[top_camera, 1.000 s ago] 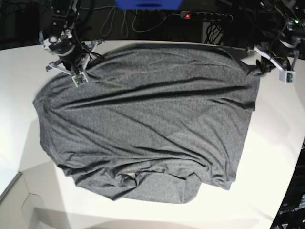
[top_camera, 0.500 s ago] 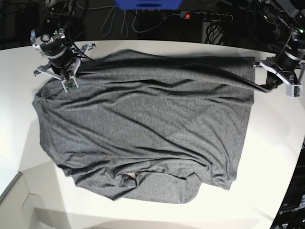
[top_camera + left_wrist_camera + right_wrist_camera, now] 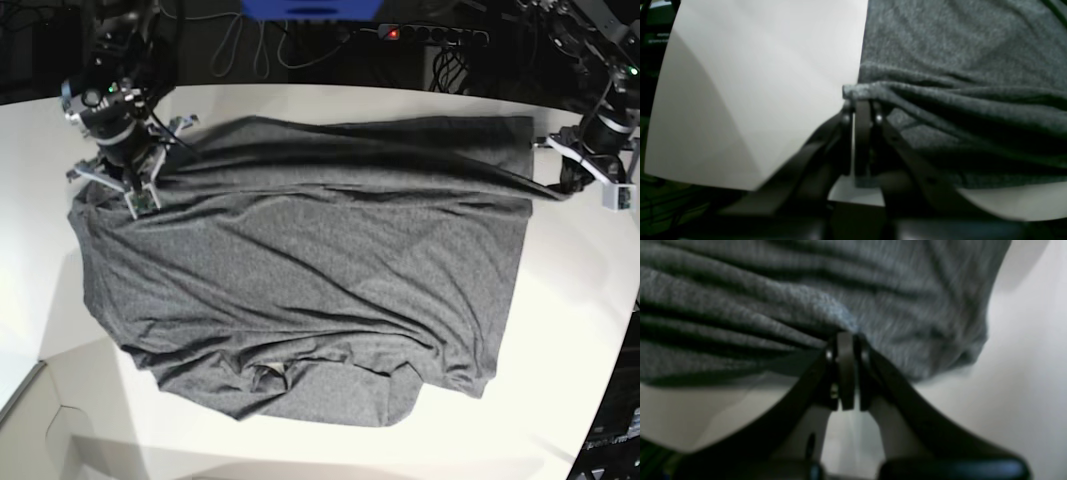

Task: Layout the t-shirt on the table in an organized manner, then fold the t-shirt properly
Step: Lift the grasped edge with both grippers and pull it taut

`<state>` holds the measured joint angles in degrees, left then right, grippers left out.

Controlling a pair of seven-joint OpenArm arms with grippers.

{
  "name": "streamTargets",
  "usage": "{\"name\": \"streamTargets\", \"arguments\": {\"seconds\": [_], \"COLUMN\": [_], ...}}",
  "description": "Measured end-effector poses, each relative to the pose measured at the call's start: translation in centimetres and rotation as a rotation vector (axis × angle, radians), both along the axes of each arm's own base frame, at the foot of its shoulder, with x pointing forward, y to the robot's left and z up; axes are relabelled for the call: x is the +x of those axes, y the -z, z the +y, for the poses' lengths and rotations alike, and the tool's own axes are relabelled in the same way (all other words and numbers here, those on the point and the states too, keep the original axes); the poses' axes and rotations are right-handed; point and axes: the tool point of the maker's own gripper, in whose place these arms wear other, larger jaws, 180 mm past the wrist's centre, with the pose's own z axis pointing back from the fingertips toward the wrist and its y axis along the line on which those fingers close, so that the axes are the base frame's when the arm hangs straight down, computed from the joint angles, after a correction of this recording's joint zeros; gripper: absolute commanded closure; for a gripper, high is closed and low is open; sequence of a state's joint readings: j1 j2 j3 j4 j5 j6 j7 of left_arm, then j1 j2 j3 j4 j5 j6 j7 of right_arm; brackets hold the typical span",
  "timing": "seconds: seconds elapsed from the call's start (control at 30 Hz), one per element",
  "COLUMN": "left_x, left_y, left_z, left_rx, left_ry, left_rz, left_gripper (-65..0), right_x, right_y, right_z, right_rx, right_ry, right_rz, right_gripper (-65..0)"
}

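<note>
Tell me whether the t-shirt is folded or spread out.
Spread, not folded: the t-shirt lies open across the table, wrinkled, with both grippers pinching its far edge.

Looking like a robotics lab or test bench rather than a home. Showing a large smooth white tabletop with a curved edge (image 3: pixel 580 300), standing against a dark, unlit background. Trailing loose black cables (image 3: pixel 250 45) behind the far edge, beside a black power strip with a glowing red switch (image 3: pixel 420 34). Showing a blue block-shaped object (image 3: pixel 310 8) at the top edge, too cropped for telling more.
</note>
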<state>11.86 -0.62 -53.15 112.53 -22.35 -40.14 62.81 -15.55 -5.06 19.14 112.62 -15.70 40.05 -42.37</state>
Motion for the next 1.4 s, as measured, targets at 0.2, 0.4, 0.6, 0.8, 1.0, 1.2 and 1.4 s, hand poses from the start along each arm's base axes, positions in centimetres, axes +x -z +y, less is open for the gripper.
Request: {"name": "streamTargets", "arguments": {"seconds": [0.2, 0.4, 0.6, 0.8, 1.0, 1.2, 1.4], "left_x": [-0.3, -2.9, -3.7, -4.4, -4.2, -5.2, -6.4], "left_y": [1.3, 2.8, 4.0, 5.1, 4.5, 1.9, 1.2], "left_z": [0.0, -0.3, -0.1, -0.1, 0.2, 0.6, 2.1], "left_rx": [-0.028, -0.039, -0.056, -0.071, -0.069, -0.094, -0.111], "left_ry": [-0.007, -0.008, -0.012, -0.021, -0.035, -0.068, -0.106], "left_rz": [0.031, 0.099, 0.141, 0.181, 0.167, 0.139, 0.143], "left_gripper": [-0.3, -0.3, -0.4, -0.4, -0.3, -0.3, -0.3], "right_x": [1.5, 1.7, 1.8, 1.8, 1.8, 1.8, 1.9], "right_y": [-0.3, 0.2, 0.1, 0.2, 0.1, 0.1, 0.1], "right_z": [0.1, 0.3, 0.3, 0.4, 0.4, 0.5, 0.5], "right_rx": [0.006, 0.015, 0.016, 0.019, 0.019, 0.021, 0.024], "right_ry": [0.000, -0.002, -0.002, -0.002, -0.002, -0.004, -0.005], "right_rz": [-0.019, -0.008, -0.012, -0.012, -0.012, -0.014, -0.017], "right_gripper": [0.0, 0.0, 0.0, 0.0, 0.0, 0.0, 0.0]}}
